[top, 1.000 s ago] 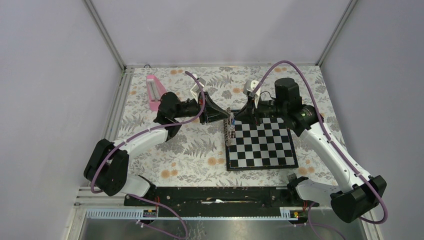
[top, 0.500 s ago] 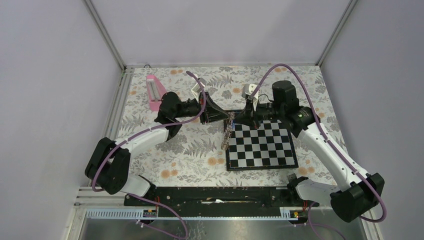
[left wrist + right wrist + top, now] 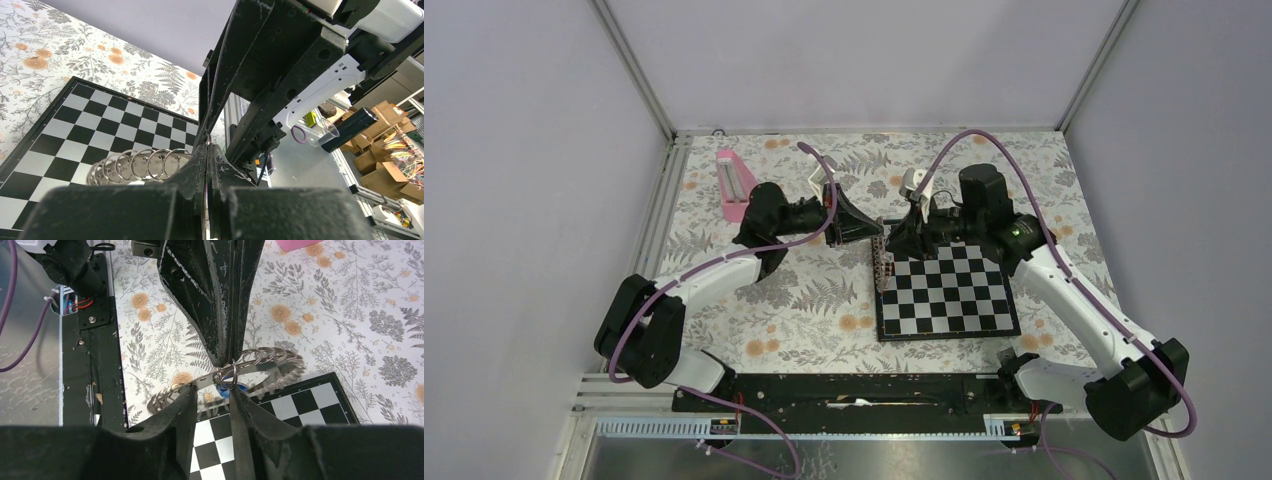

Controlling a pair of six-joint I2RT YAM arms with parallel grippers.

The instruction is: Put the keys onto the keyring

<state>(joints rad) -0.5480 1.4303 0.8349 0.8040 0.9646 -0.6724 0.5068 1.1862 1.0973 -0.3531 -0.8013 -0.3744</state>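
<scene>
Less gap: left gripper nearer keyring (image 3: 883, 265)

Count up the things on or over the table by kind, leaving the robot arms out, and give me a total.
keyring: 1
blue key: 1
chessboard: 1
pink object: 1
Total: 4
</scene>
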